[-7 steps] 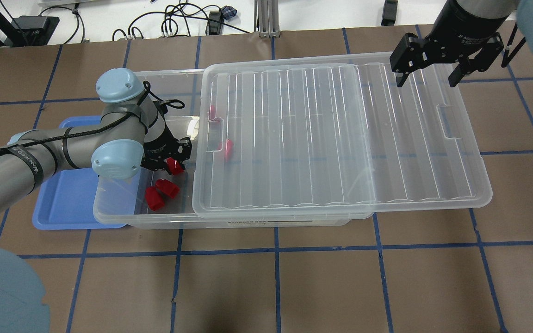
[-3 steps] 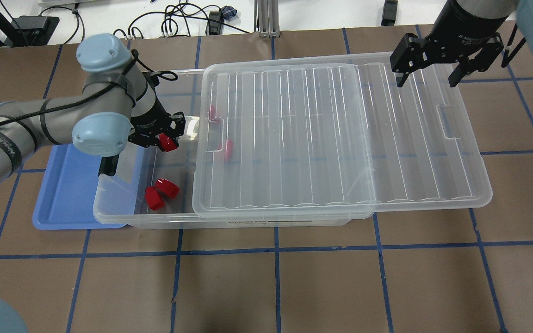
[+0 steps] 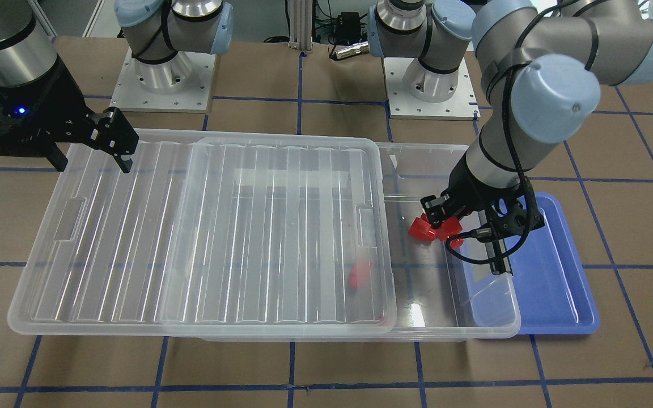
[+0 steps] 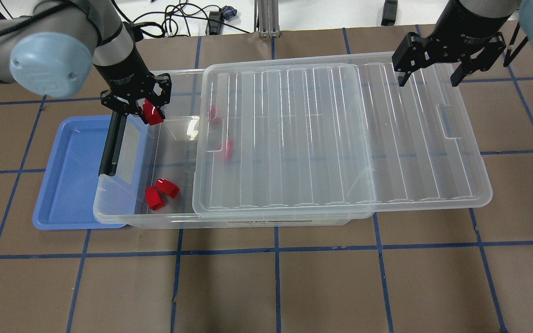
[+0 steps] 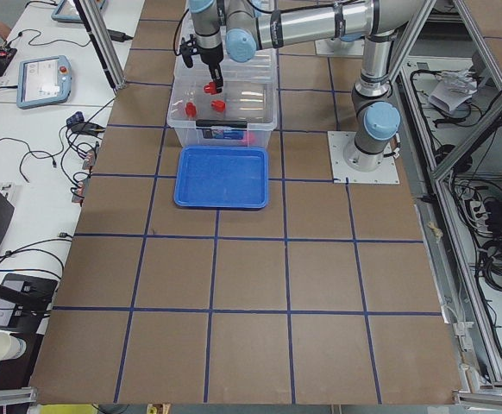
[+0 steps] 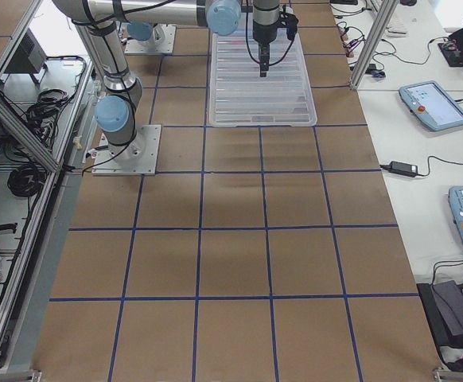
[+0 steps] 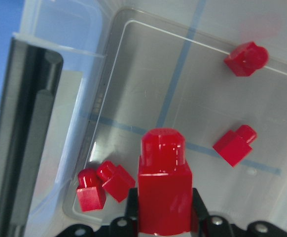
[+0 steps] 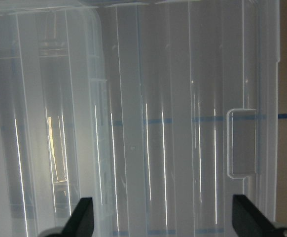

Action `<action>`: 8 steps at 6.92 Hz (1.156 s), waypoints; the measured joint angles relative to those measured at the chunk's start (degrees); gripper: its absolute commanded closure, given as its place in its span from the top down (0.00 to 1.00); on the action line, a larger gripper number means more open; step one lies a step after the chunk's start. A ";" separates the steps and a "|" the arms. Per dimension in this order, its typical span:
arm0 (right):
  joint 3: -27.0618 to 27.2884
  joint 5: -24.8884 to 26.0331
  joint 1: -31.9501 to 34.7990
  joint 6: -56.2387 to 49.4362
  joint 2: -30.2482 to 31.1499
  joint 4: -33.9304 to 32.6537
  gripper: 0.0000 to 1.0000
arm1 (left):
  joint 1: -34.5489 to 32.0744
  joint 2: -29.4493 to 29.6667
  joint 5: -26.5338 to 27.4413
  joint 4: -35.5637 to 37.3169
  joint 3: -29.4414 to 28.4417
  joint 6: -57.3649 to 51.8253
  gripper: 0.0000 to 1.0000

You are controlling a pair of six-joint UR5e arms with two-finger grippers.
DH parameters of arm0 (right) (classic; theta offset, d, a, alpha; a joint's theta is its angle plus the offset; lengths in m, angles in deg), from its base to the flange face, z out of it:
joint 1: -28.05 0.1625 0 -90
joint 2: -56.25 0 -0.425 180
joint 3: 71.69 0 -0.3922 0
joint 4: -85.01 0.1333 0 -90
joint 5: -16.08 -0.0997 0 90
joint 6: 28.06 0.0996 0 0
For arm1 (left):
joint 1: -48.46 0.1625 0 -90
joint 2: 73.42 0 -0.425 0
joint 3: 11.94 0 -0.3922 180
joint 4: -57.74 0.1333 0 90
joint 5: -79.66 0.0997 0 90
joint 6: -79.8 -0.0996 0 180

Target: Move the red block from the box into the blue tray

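My left gripper [image 4: 146, 107] is shut on a red block [image 4: 153, 115] and holds it above the uncovered left end of the clear box [image 4: 123, 217], near its far left corner. In the left wrist view the held block [image 7: 164, 192] stands upright between the fingers. Two more red blocks [image 4: 161, 194] lie side by side on the box floor. Two others [image 4: 227, 149] show through the clear lid [image 4: 340, 138]. The blue tray [image 4: 70, 185] lies against the box's left end, and nothing shows in it. My right gripper [image 4: 433, 76] is open and empty over the lid's far right corner.
The lid is slid to the right and overhangs the box's right end. A black latch bar [image 4: 111, 143] runs along the box's left end, between the box opening and the tray. Brown table [image 4: 275, 286] with blue tape lines surrounds them.
My left gripper has risen from the box floor with the red block and moved away from the robot and slightly left. The right gripper has stayed put.
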 measured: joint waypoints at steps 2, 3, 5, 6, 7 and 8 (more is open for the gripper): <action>-0.04 1.28 -4.72 -4.88 -0.05 1.89 1.00 | 2.75 -1.12 3.58 -2.34 -1.81 -12.99 0.00; 0.08 1.36 -7.89 -8.67 -0.19 2.02 1.00 | 5.71 -1.26 5.85 -2.29 -1.45 -21.27 0.00; 0.75 1.57 -14.72 -17.93 -0.77 1.42 1.00 | 14.16 -0.36 6.94 -1.38 0.16 -34.87 0.00; 1.69 1.62 -16.74 -20.28 -1.17 0.56 1.00 | 18.08 0.38 6.57 1.53 2.59 -39.79 0.00; 2.76 1.69 -17.59 -21.32 -1.51 -0.67 1.00 | 20.98 1.17 5.29 7.18 6.68 -42.34 0.00; 4.13 2.07 -17.93 -22.45 -1.92 -2.56 1.00 | 22.69 2.34 3.62 14.39 11.66 -43.29 0.00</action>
